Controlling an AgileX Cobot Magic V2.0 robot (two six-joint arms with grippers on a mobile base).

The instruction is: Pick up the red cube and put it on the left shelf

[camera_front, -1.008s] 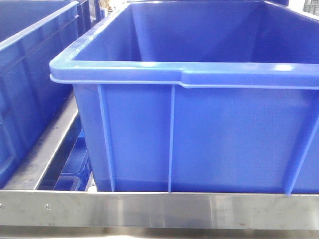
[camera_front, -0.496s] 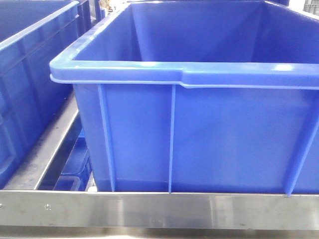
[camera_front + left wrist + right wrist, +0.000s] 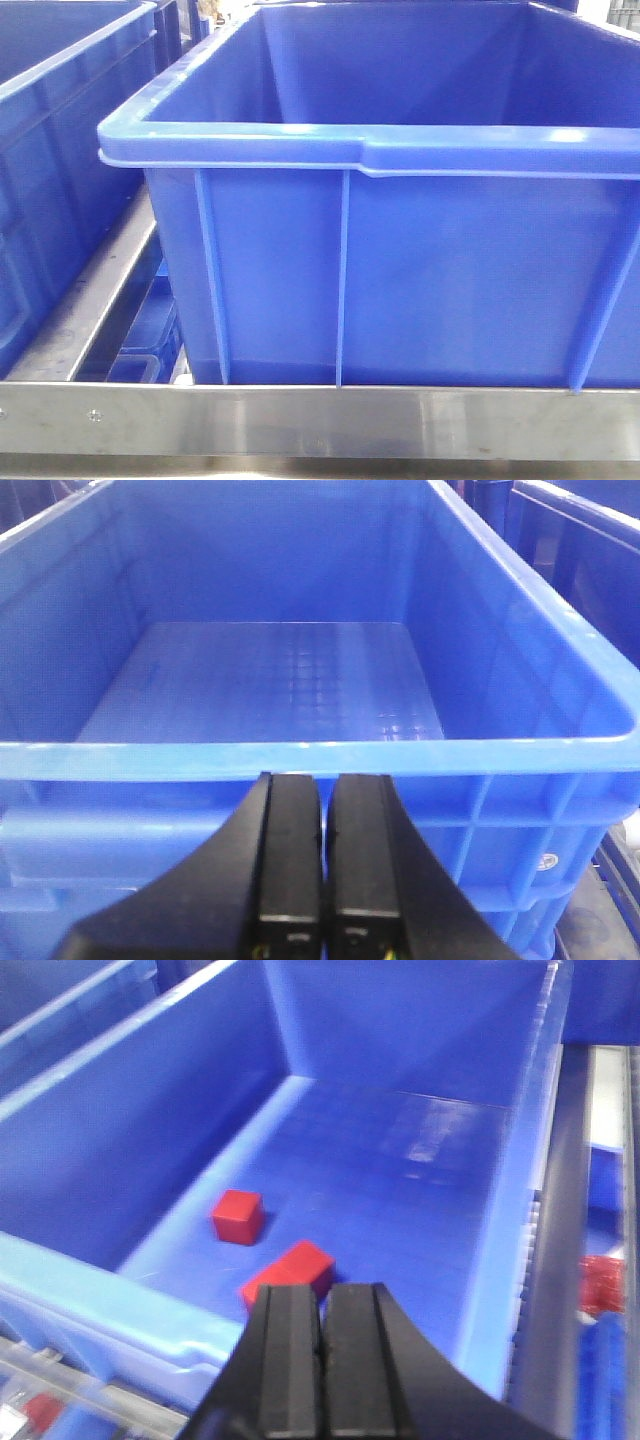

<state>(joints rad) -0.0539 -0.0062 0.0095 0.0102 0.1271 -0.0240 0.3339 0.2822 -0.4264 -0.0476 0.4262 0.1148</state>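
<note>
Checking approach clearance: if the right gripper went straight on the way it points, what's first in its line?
Likely the nearer red cube, lying on the crate floor just beyond the shut right gripper. Depth is unclear; the near crate rim sits below and may interfere.

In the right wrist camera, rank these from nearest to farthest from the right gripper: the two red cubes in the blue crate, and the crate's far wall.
From the right gripper, fingers together:
1. The red cube just beyond the fingertips, partly hidden.
2. The second red cube, farther in and to the left.
3. The blue plastic crate's far wall, at the back.
</note>
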